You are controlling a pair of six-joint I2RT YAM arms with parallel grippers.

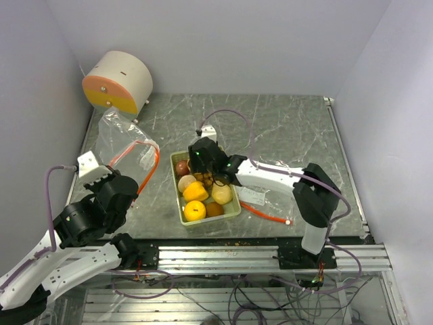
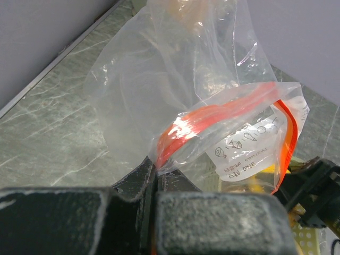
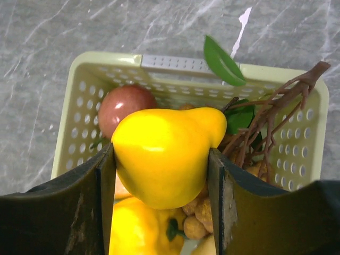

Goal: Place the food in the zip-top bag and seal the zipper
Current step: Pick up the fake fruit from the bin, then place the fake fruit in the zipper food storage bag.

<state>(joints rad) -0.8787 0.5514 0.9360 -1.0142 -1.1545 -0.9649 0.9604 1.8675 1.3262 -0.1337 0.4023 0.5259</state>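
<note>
Left gripper (image 2: 156,178) at near left, jaws pinched on the bag (image 2: 175,95), right gripper (image 3: 161,159) stretched forward, jaws clasping the pear (image 3: 170,127).

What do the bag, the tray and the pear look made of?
Bag: thin clear plastic film, glossy and crinkled, orange-red zipper strip. Tray: rigid pale plastic, matte, moulded holes in its walls. Pear: smooth, evenly yellow, slightly shiny; possibly a plastic replica, cannot tell.

Wht walls (image 1: 237,40), gry marble tbl (image 1: 284,128)
</note>
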